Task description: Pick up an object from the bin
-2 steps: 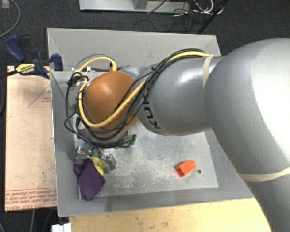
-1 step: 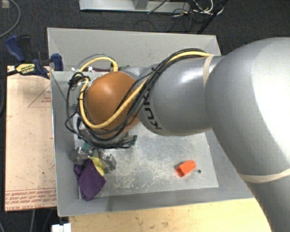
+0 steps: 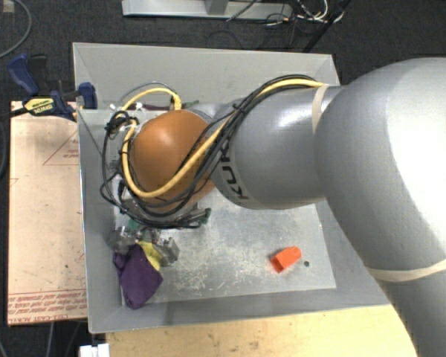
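My gripper (image 3: 143,242) is low in the bin's near-left corner, under the arm's orange dome. Its metal fingers stand right above a purple cloth (image 3: 137,277) that lies crumpled against the left wall. A small yellow piece (image 3: 154,254) sits at the cloth's upper edge, just by the fingertips. I cannot tell whether anything is between the fingers. An orange block (image 3: 285,259) lies alone on the bin floor toward the near right, well clear of the gripper.
The arm's thick grey body crosses the bin from the right and covers its far half. Cables loop around the dome near the left wall. Bare floor lies between the cloth and the orange block.
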You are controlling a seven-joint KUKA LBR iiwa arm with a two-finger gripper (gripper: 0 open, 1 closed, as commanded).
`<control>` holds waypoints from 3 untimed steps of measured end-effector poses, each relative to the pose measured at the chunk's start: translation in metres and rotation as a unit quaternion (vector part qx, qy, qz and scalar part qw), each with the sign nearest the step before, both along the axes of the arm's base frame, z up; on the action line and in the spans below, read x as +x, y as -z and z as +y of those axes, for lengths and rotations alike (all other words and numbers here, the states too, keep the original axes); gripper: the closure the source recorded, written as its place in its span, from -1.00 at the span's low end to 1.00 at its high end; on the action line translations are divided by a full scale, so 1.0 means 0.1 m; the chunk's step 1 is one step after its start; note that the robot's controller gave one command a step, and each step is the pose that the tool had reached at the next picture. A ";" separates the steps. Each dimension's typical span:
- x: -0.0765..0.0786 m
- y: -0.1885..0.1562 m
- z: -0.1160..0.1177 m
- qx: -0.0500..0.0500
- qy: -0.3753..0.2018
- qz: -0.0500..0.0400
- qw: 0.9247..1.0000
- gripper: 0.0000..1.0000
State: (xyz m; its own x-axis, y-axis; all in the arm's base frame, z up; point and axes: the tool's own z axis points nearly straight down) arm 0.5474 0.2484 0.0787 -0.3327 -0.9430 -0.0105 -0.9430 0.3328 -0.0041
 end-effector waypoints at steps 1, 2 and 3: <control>0.01 0.03 0.00 0.000 0.000 -0.001 1.000 1.00; 0.02 0.04 0.00 0.000 -0.002 -0.001 1.000 1.00; 0.04 0.05 0.02 -0.002 -0.003 0.001 1.000 1.00</control>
